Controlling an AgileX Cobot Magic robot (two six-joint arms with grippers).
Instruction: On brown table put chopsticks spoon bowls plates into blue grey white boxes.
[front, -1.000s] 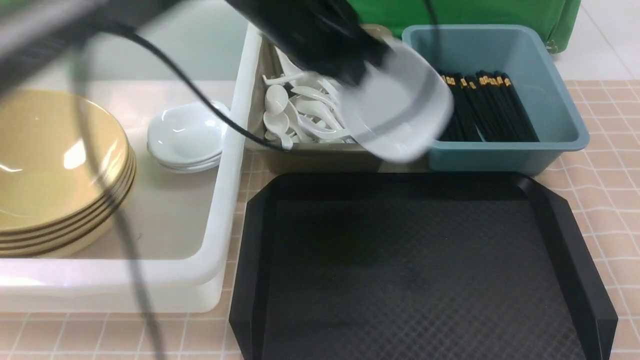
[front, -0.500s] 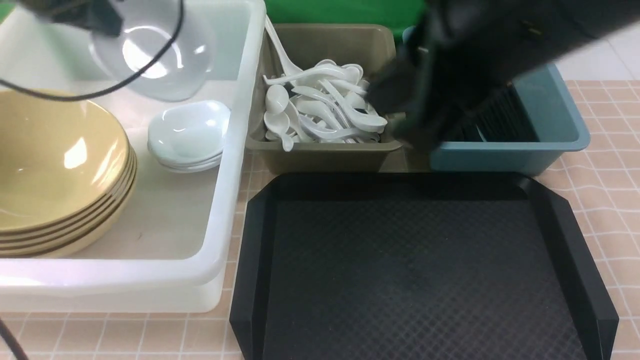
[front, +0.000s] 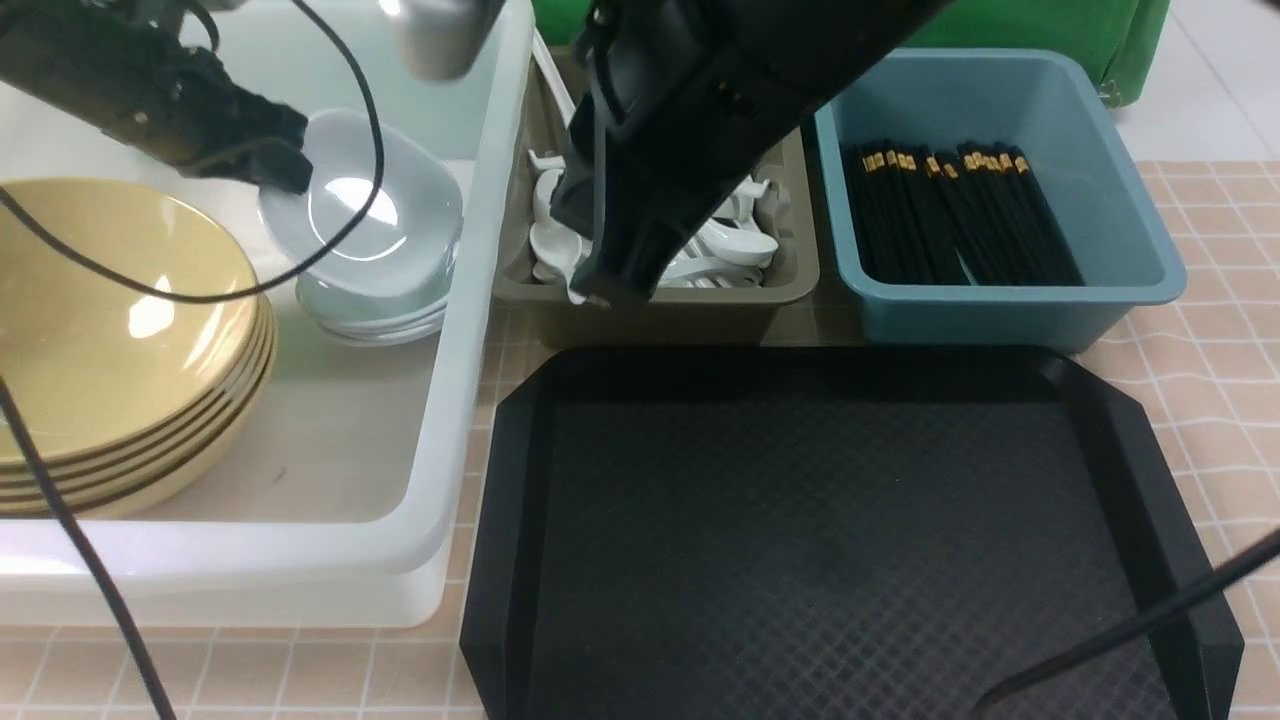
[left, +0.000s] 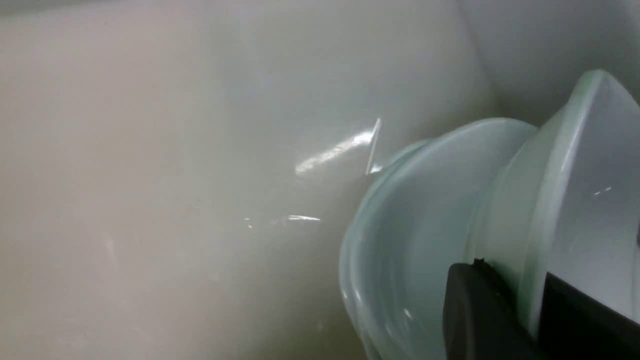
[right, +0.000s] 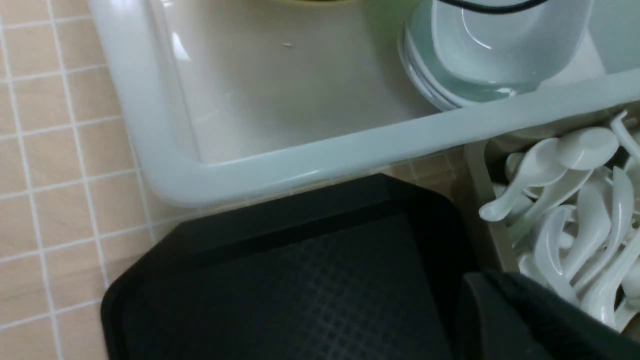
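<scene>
My left gripper (front: 285, 170) is shut on the rim of a white bowl (front: 365, 215), tilted just above a stack of white bowls (front: 375, 315) inside the white box (front: 465, 340). In the left wrist view, the bowl's rim (left: 537, 240) sits between the two black fingers (left: 475, 310), close over the stack (left: 415, 240). Yellow plates (front: 110, 330) are stacked at the box's left. My right gripper (front: 612, 285) hangs shut and empty over the front of the grey box (front: 660, 315) of white spoons (front: 735, 245). Black chopsticks (front: 960, 215) lie in the blue box (front: 1010, 310).
A black tray (front: 830, 530) lies in front of the boxes on the tiled brown table (front: 1200, 350). The right arm's bulk covers much of the spoon box. A black cable (front: 70, 540) hangs across the plates. The right wrist view shows the tray corner (right: 300, 280) beside the white box rim (right: 300, 165).
My left gripper carried the white bowl from over the middle to the left and lowered it onto the bowl stack. The right arm swung from the blue box to the spoon box.
</scene>
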